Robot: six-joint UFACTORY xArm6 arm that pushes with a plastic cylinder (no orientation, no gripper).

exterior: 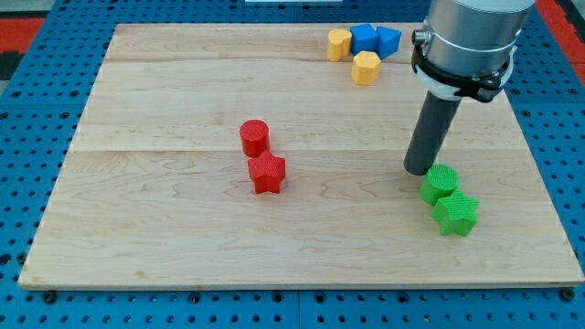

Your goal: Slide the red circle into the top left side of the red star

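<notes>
The red circle (254, 137) stands on the wooden board near the middle. The red star (267, 172) lies just below and slightly right of it; the two touch or nearly touch. My tip (420, 170) is far to the view's right of both red blocks, resting just up and left of a green circle (440, 184). Nothing lies between my tip and the red blocks.
A green star (455, 214) sits just below the green circle. At the view's top right are a yellow block (339, 44), a yellow hexagon (366, 68), a blue cube (364, 38) and a blue block (388, 39). The board's (137, 228) right edge is close to the green blocks.
</notes>
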